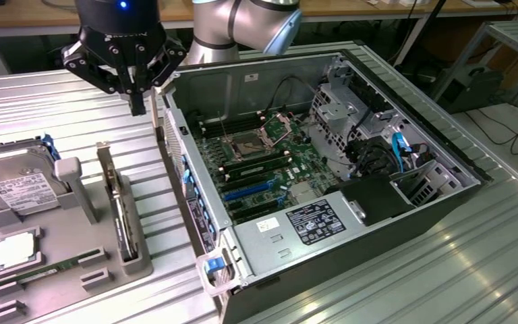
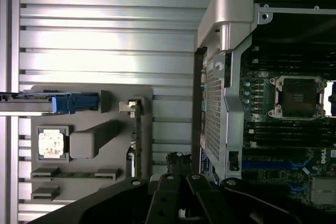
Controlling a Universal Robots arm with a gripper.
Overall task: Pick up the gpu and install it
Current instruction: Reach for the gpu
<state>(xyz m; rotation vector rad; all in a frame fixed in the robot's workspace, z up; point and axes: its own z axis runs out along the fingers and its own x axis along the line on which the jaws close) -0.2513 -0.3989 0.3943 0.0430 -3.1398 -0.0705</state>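
The gpu (image 1: 116, 198) stands on edge in a slot of the grey holder (image 1: 75, 192), a thin card with a silver bracket at its far end. From the wrist view I see it edge-on as a narrow dark strip, the gpu (image 2: 137, 145). My gripper (image 1: 137, 102) hangs shut and empty above the slatted table, beyond the holder's far end and just outside the open computer case (image 1: 196, 223). In the wrist view the gripper (image 2: 180, 163) sits between the gpu and the case wall (image 2: 215, 103).
The holder also carries a hard drive (image 1: 21, 189), a CPU (image 1: 16, 251) and a RAM stick (image 1: 52, 270). Inside the case lie the motherboard (image 1: 272, 169) with blue card slots (image 1: 245, 192), cables and a drive cage (image 1: 349, 115). Slatted metal table (image 1: 70, 108) surrounds everything.
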